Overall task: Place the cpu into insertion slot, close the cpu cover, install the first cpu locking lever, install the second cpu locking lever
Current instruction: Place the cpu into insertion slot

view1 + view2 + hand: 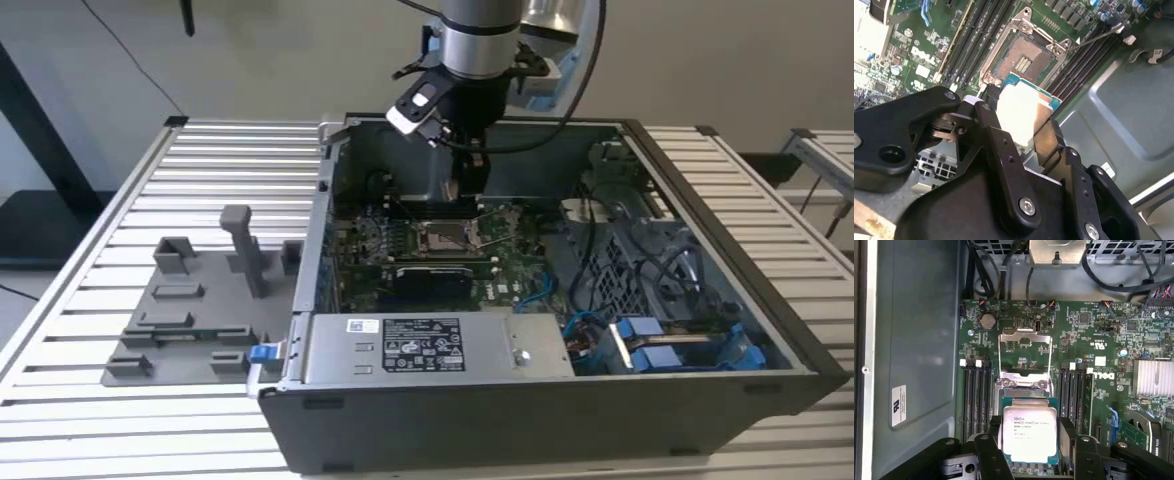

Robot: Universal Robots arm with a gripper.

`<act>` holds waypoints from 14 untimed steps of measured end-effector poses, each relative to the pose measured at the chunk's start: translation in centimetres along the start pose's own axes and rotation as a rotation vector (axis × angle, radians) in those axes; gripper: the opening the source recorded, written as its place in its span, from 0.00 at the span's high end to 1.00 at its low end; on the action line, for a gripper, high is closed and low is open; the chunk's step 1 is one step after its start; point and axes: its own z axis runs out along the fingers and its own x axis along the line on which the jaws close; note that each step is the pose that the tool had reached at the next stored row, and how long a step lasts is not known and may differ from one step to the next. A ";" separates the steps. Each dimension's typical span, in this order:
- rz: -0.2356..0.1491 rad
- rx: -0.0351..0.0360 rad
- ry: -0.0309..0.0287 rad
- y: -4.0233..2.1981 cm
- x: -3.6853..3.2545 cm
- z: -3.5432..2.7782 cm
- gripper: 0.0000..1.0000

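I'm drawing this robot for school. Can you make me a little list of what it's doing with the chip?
gripper: shut on the cpu, down inside the case
cpu: held above the board, near the slot, not in it yet
slot: empty
cover: open, swung back from the slot

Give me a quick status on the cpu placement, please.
Jaws shut, gripper holding cpu. Unseated, near insertion slot. Raised cpu cover, nothing blocking.
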 end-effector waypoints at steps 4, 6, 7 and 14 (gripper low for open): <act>0.001 -0.0003 0.0002 -0.05 0.05 0.20 0.46; 0.002 -0.0004 0.0002 -0.16 0.14 0.51 0.46; 0.003 -0.0003 -0.0001 -0.23 0.20 0.67 0.46; 0.006 -0.0017 -0.0002 -0.74 0.53 1.95 0.46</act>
